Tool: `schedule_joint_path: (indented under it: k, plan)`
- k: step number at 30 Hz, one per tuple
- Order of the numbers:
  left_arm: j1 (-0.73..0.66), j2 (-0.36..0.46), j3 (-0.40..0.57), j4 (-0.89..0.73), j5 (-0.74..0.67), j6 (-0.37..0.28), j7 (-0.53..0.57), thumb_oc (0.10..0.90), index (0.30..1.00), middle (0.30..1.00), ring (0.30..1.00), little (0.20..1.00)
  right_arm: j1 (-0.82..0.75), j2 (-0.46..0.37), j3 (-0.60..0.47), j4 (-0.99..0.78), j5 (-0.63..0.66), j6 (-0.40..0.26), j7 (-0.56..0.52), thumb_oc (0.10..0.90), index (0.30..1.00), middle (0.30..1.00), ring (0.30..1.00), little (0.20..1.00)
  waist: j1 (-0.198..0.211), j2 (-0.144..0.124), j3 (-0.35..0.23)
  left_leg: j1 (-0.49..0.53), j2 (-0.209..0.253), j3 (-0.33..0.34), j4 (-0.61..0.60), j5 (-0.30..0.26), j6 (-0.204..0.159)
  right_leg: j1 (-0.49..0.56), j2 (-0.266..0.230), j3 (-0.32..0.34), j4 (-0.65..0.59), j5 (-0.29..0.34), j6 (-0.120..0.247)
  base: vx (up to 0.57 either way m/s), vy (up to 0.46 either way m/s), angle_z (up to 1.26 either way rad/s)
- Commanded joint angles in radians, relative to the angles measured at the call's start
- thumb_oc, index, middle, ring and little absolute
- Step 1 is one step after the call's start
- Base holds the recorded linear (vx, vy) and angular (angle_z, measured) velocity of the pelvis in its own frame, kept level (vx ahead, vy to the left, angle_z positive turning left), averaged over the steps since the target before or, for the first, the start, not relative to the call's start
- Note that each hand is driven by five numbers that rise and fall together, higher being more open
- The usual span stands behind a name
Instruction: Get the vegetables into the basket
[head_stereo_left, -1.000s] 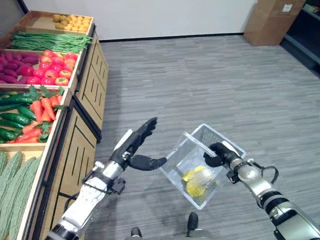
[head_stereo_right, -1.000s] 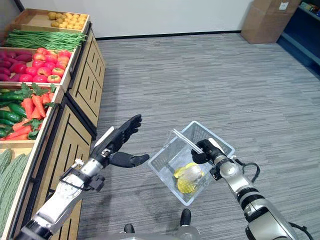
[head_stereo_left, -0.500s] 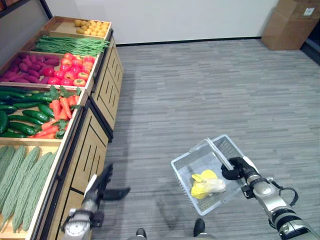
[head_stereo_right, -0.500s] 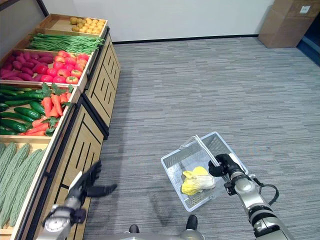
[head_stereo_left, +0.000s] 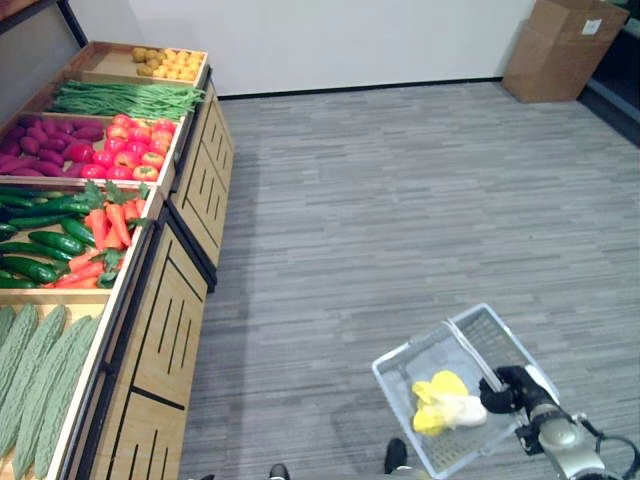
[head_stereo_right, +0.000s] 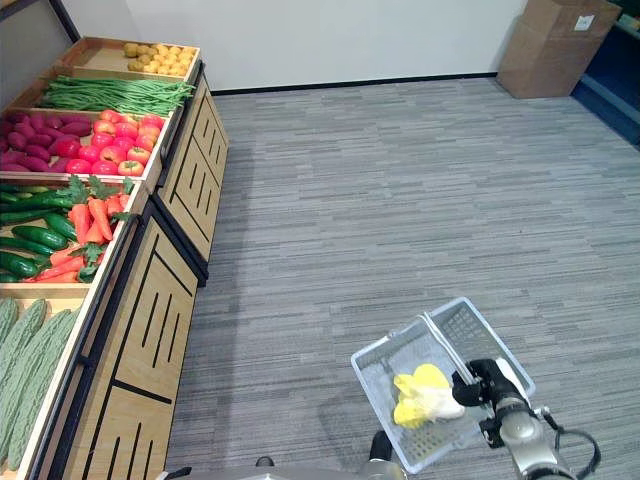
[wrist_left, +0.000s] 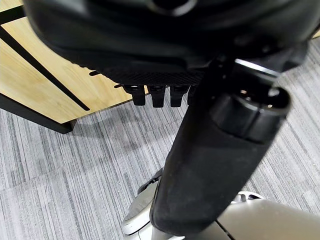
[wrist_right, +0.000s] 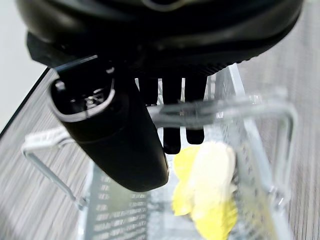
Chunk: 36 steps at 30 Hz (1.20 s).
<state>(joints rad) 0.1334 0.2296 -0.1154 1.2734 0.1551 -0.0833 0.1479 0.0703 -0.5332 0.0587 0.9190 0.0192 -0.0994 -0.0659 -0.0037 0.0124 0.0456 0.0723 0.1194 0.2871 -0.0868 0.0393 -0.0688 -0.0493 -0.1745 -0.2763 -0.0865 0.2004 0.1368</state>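
Right hand grips basket handle; no legible writing.

A clear perforated plastic basket hangs tilted above the grey floor, its handle raised. Inside lies a yellow and pale leafy vegetable, like a small cabbage, resting against the basket's lower side.
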Motion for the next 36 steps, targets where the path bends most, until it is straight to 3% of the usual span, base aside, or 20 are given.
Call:
schedule_joint_path:
  k: [1, 6, 7, 20, 31, 36]
  plan:
    - [-0.029, 0.02, 0.024, 0.022, -0.025, -0.016, 0.014, 0.9, 1.0, 1.0, 1.0, 1.0, -0.104, -0.023, -0.048, -0.039, 0.072, -0.105, -0.058, 0.4, 0.3, 0.3, 0.3, 0.3, 0.0, -0.073, -0.02, -0.012, 0.043, -0.053, 0.0, 0.04, -0.06, 0.034, -0.075, 0.046, 0.001, -0.013, 0.075, 0.0, 0.0, 0.0]
    - [-0.027, 0.004, 0.018, 0.026, -0.049, -0.017, 0.015, 0.9, 1.0, 1.0, 1.0, 1.0, -0.075, 0.01, -0.061, 0.023, 0.1, -0.107, -0.064, 0.4, 0.3, 0.3, 0.3, 0.3, -0.008, -0.072, -0.018, -0.013, 0.043, -0.051, 0.0, 0.041, -0.06, 0.031, -0.074, 0.046, -0.001, -0.012, 0.076, 0.0, 0.0, 0.0]
    - [-0.093, 0.04, -0.012, -0.029, -0.133, -0.03, -0.053, 0.9, 1.0, 1.0, 1.0, 1.0, -0.068, 0.093, -0.035, 0.015, 0.185, -0.075, -0.027, 0.4, 0.3, 0.3, 0.3, 0.3, 0.009, -0.089, 0.037, -0.042, 0.06, -0.075, 0.002, 0.053, -0.038, 0.067, 0.023, 0.108, 0.007, -0.109, 0.032, 0.0, -0.006, -0.04]
    - [-0.089, 0.022, -0.022, -0.008, -0.128, -0.035, -0.049, 0.9, 1.0, 1.0, 1.0, 1.0, -0.079, 0.089, -0.033, 0.101, 0.185, -0.075, -0.021, 0.4, 0.3, 0.3, 0.3, 0.3, 0.005, -0.082, 0.02, -0.021, 0.054, -0.064, 0.0, 0.037, -0.041, 0.074, 0.005, 0.102, -0.001, -0.094, 0.041, 0.01, 0.015, -0.03]
    - [-0.088, 0.021, -0.025, 0.004, -0.124, -0.033, -0.038, 0.9, 1.0, 1.0, 1.0, 1.0, -0.099, 0.051, -0.066, 0.198, 0.112, -0.07, -0.093, 0.4, 0.3, 0.3, 0.3, 0.3, 0.005, -0.075, 0.022, 0.003, 0.048, -0.066, 0.0, 0.026, -0.039, 0.091, 0.005, 0.11, -0.001, -0.1, 0.036, 0.02, 0.003, 0.0]
    - [-0.106, 0.034, -0.02, -0.022, -0.142, -0.031, -0.008, 0.9, 1.0, 1.0, 1.0, 1.0, -0.117, 0.041, -0.065, 0.205, 0.098, -0.063, -0.113, 0.4, 0.3, 0.3, 0.3, 0.3, 0.007, -0.06, 0.059, -0.015, 0.074, -0.083, 0.019, 0.035, -0.038, 0.026, 0.018, 0.115, 0.152, -0.173, 0.016, -0.02, -0.057, 0.01]
